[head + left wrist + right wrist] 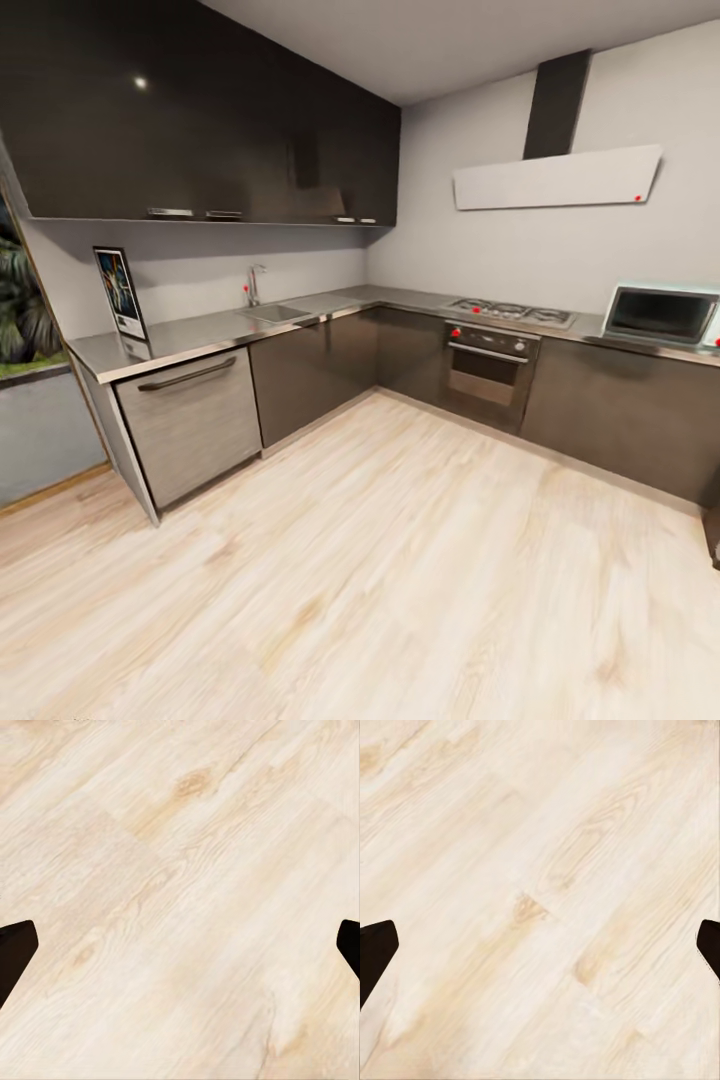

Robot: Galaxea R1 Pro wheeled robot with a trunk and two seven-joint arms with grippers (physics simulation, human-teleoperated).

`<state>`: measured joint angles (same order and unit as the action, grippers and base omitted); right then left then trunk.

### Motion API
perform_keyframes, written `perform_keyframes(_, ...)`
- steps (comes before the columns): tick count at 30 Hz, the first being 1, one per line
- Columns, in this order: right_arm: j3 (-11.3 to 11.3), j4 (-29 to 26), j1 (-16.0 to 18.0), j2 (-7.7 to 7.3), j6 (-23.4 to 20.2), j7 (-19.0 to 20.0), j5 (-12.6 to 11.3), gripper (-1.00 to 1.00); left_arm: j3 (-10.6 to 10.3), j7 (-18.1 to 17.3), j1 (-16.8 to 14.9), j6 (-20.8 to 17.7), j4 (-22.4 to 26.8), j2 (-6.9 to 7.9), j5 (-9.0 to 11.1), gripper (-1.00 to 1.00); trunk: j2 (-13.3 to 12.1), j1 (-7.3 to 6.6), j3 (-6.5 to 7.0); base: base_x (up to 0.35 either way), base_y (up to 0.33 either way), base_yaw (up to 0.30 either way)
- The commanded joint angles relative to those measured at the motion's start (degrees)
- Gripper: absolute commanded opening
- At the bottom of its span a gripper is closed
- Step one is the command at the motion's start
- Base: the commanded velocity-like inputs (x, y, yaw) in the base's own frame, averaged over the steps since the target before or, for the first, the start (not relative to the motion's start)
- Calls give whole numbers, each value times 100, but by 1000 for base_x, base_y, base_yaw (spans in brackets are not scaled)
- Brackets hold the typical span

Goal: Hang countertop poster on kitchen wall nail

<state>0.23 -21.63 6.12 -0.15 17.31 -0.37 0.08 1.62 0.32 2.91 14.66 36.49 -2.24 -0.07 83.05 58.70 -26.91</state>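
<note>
The poster [120, 292] stands upright on the grey kitchen countertop [200, 335], leaning against the wall at its far left end; it has a black frame and dark blue artwork. The sink [273, 314] and chrome tap [254, 284] with a red knob lie to its right. In the left wrist view my left gripper [180, 952] hangs open over pale wooden floor, its dark fingertips [15, 952] far apart with nothing between them. Likewise my right gripper [540, 952] is open above the floor, fingertips [375, 952] spread wide. I make out no wall nails at this distance.
A dishwasher front [190, 420] sits under the poster's end of the worktop. Along the right wall stand a gas hob [512, 312], an oven [490, 365] and a white microwave [662, 315], under a white hood [556, 178]. Dark upper cabinets [200, 110] hang above the sink. Wide wooden floor [380, 560] lies ahead.
</note>
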Motion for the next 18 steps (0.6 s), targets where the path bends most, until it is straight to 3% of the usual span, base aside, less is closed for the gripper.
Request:
perform_keyframes(1,3,6,3,-1,18,-5,1,100,14,3,1,5,7,-5,-2,100,2,3,-5,282,-191,294)
perform_keyframes(11,5,4,3,-1,16,6,1,100,14,3,3,7,7,-5,-2,100,2,3,-5,288,-181,287)
perform_keyframes(18,19,9,3,-2,3,31,1,100,55,4,2,3,7,-5,-2,100,2,3,-21,292,-176,81)
